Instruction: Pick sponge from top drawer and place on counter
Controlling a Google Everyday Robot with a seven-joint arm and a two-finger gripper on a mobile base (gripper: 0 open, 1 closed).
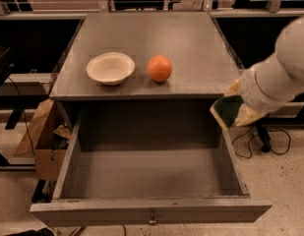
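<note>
The sponge (228, 111), dark green face with a pale yellow layer, is held in my gripper (235, 109) in the air at the right edge of the open top drawer (151, 168), just below the front right edge of the counter (191, 43). The gripper is shut on the sponge, with yellowish fingers (250, 116) on either side of it. My white arm (284, 68) comes in from the right. The drawer is pulled fully out and its grey interior shows nothing inside. Its small metal knob (152, 221) is at the front centre.
A white bowl (110, 68) and an orange ball (160, 68) stand on the front half of the counter. A cardboard box (41, 136) sits on the floor left of the cabinet. Cables (259, 141) lie on the floor at the right.
</note>
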